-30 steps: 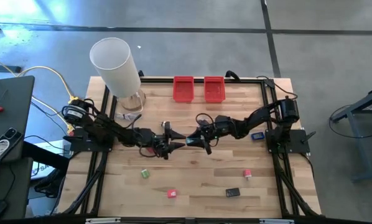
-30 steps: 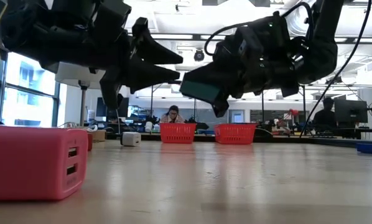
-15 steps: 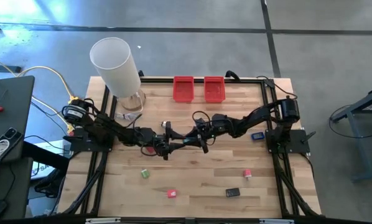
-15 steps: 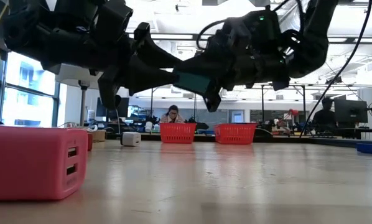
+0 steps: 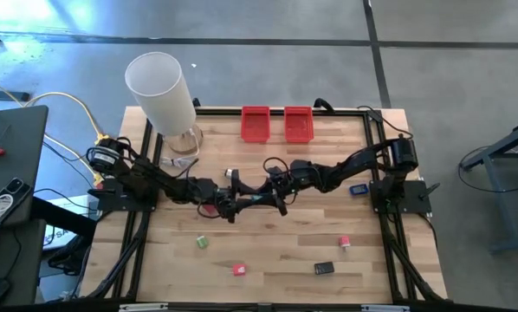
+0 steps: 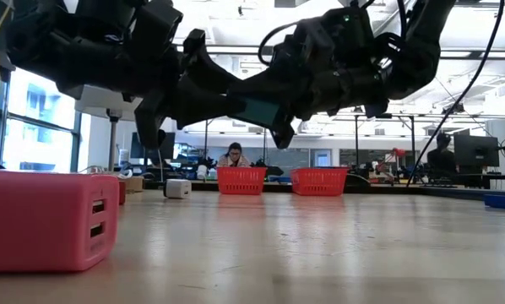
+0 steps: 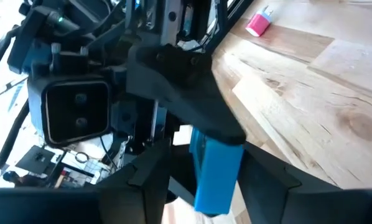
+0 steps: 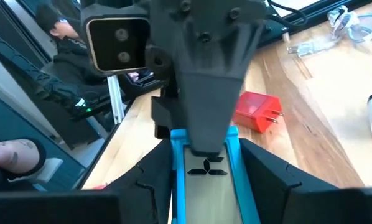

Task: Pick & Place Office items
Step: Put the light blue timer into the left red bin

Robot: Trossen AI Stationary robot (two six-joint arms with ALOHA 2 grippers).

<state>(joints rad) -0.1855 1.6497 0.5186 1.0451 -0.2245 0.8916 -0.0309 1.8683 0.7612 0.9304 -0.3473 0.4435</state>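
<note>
Right gripper fingers clamp flat blue-edged piece with light grey display face. Left gripper faces it, fingertip overlapping piece's far end. Red plug block lies on wooden table just beside piece.

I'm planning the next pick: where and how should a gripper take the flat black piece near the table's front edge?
Come straight down from above and pinch the black piece across its narrow width, mid-length. It lies flat, likely too low for a side approach, with nothing close beside it. The right gripper holds a blue piece mid-table, at the open left gripper.
</note>
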